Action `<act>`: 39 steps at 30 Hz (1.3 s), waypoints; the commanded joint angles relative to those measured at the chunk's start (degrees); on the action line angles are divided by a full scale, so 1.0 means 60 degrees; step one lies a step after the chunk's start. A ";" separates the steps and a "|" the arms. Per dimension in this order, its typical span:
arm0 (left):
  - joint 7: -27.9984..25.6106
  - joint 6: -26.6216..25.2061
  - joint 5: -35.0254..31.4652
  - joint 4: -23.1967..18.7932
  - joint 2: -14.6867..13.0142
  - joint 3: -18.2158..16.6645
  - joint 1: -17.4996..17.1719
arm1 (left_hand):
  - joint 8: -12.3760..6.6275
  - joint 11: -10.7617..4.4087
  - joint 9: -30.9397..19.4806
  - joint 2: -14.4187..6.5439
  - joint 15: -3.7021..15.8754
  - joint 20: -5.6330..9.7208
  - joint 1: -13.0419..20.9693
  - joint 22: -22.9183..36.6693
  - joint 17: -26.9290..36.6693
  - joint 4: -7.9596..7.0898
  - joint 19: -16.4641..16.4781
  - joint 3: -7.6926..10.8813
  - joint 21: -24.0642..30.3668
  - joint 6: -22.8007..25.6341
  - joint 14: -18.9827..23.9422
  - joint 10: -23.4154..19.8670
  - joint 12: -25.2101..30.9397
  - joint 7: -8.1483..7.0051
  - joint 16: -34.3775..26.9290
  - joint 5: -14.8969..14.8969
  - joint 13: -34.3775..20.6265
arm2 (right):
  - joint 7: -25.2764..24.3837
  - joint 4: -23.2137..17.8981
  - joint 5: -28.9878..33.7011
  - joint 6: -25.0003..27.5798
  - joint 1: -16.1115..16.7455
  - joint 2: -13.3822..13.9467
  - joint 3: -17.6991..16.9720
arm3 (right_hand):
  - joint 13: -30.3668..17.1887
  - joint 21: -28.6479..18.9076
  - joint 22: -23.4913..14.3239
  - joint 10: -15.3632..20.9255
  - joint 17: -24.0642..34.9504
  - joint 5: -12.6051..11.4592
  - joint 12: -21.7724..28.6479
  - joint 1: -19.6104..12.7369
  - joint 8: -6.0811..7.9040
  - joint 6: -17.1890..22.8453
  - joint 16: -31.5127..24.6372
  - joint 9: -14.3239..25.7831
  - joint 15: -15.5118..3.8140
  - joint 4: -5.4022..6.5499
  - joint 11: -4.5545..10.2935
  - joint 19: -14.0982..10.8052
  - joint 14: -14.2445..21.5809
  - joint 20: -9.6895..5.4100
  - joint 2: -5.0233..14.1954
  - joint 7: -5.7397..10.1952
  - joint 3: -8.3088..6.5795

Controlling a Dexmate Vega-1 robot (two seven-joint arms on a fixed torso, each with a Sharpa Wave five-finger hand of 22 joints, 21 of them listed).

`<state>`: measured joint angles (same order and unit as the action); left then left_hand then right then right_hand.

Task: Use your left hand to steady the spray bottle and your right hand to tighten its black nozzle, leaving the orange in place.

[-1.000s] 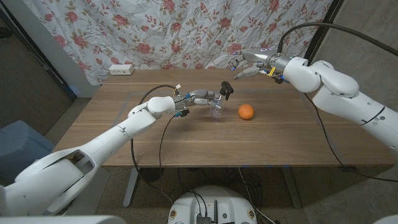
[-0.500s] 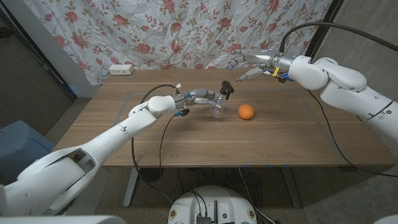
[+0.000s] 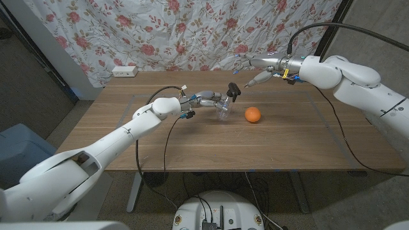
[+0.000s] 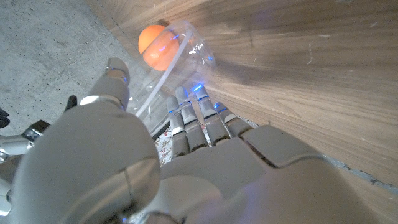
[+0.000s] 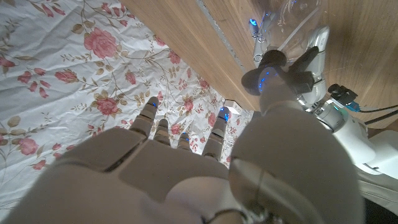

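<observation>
The clear spray bottle (image 3: 223, 112) stands near the table's middle with its black nozzle (image 3: 234, 90) on top. My left hand (image 3: 206, 98) grips the bottle's body from its left side. In the left wrist view my left hand (image 4: 186, 162) curls its fingers round the clear bottle (image 4: 186, 43), and the orange (image 4: 155, 50) shows through it. The orange (image 3: 253, 114) lies on the wood just right of the bottle, apart from it. My right hand (image 3: 254, 65) hovers behind and above the nozzle, fingers spread and holding nothing. In the right wrist view my right hand (image 5: 186, 168) faces the nozzle (image 5: 305, 67).
A white power strip (image 3: 124, 71) lies at the table's back left corner. A flowered curtain (image 3: 192, 32) hangs behind the wooden table (image 3: 287, 147). A black cable (image 3: 167, 137) loops from my left wrist over the table.
My right forearm has swung a little up and to the right while the hand stays above and behind the nozzle. The left hand, bottle and orange have not moved.
</observation>
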<state>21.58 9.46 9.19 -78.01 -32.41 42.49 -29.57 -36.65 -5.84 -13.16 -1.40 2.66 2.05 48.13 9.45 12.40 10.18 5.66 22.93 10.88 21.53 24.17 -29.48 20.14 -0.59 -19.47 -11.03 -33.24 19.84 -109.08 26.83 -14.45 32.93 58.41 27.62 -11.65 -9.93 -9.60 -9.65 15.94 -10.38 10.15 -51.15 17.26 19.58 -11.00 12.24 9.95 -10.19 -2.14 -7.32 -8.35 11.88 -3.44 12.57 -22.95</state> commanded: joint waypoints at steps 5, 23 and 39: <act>0.0065 -0.0045 -0.0010 0.0010 0.0007 0.0026 0.0062 | -0.0979 -0.0579 -0.0041 -0.0881 0.1275 0.0444 0.0644 0.0021 0.0014 -0.0053 0.0125 0.0080 -0.0022 0.0701 0.0072 -0.0647 0.0021 -0.0534 0.0036 -0.0051 -0.0039 | 0.0327 0.0840 -0.0147 -0.1349 -0.0434 -0.0368 0.0280 | -0.0024 -0.0028 -0.0009 -0.0482 -0.0024 -0.0023 0.0051 -0.0199 -0.0115 -0.0206 0.0024 -0.0015 0.0069 0.0034 -0.0139 0.0122 -0.0216 0.0036 0.0026 0.0017 -0.0075; 0.0070 -0.0010 0.0018 0.0001 -0.0004 0.0020 0.0019 | -0.0991 -0.0593 -0.0028 -0.0881 0.1277 0.0443 0.0635 0.0021 0.0022 -0.0039 0.0128 0.0077 -0.0024 0.0708 0.0078 -0.0667 -0.0003 -0.0552 0.0054 -0.0048 -0.0056 | 0.0647 0.1256 0.0021 -0.1647 -0.0744 -0.0770 0.0580 | -0.0020 -0.0100 -0.0010 -0.0533 -0.0043 -0.0025 0.0101 -0.0262 -0.0203 -0.0315 -0.0017 -0.0029 0.0072 0.0071 -0.0152 0.0020 -0.0270 -0.0019 0.0056 0.0022 -0.0097; 0.0138 0.0109 0.0017 0.0068 0.0026 0.0051 0.0025 | -0.1001 -0.0595 -0.0018 -0.0872 0.1277 0.0431 0.0629 0.0021 0.0033 -0.0034 0.0127 0.0062 -0.0027 0.0713 0.0078 -0.0666 -0.0031 -0.0569 0.0064 -0.0047 -0.0071 | 0.1295 0.1629 -0.0430 -0.1775 -0.1201 -0.1003 0.0799 | -0.0018 -0.0143 -0.0006 -0.0532 -0.0056 0.0002 0.0169 -0.0188 -0.0084 0.0066 -0.0063 0.0020 0.0102 0.0178 -0.0162 -0.0084 -0.0353 -0.0283 0.0180 -0.0002 -0.0106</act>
<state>22.12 9.66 9.33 -77.74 -32.28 42.65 -29.37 -36.65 -5.84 -13.19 -1.40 2.66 2.35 48.13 9.45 12.38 10.12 5.97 22.88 10.88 21.53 24.16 -29.48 19.96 -0.59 -19.25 -11.06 -33.31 25.52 -101.03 26.04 -24.15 27.40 53.33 31.60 -11.65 -10.20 -9.61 -9.73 15.46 -10.39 10.63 -52.41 16.14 19.06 -11.00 12.12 10.45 -9.62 -2.66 -7.76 -9.62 10.63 -2.78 12.62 -23.49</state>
